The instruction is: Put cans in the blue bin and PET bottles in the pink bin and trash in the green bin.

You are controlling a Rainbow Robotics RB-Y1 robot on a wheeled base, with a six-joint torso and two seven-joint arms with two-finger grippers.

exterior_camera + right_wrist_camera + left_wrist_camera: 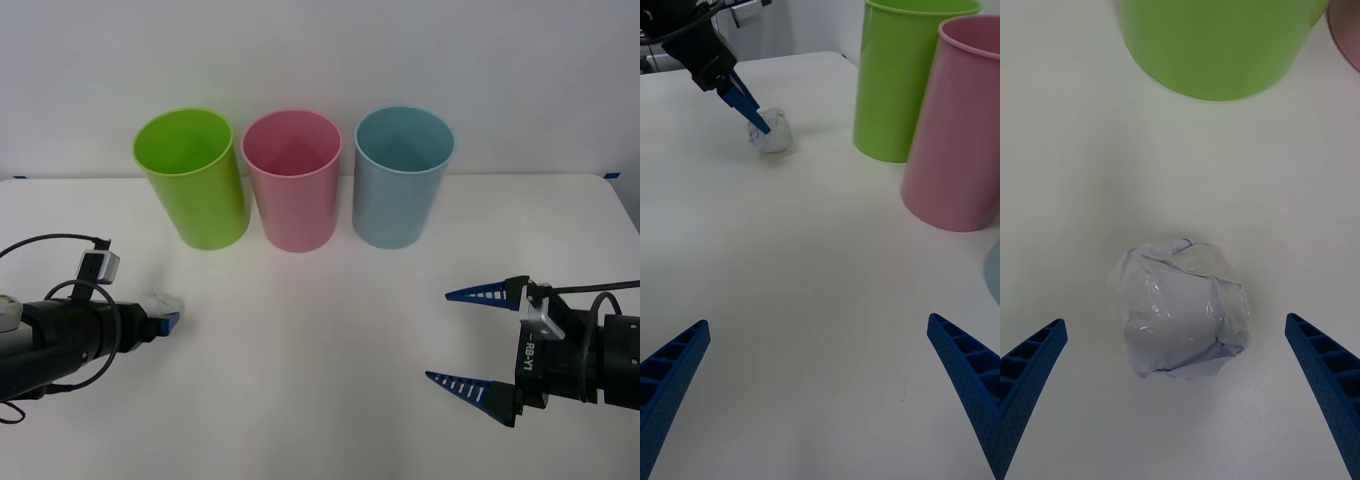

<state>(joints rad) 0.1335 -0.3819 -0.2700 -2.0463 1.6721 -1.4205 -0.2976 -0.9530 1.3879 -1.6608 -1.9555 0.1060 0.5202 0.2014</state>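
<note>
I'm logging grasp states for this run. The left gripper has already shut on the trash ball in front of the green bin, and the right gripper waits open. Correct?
Not quite. The left gripper is open, not shut: the left wrist view shows its fingers spread on either side of the trash, apart from it, on the table before the green bin. The right gripper does wait open.

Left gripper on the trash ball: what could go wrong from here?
1. The left gripper is open around the trash, which lies loose on the table; an off-centre close could squeeze the crumpled ball out sideways.
2. The green bin stands touching the pink bin, so a drop that drifts could land in the pink one.
3. A low carry might knock the green bin's rim.
</note>
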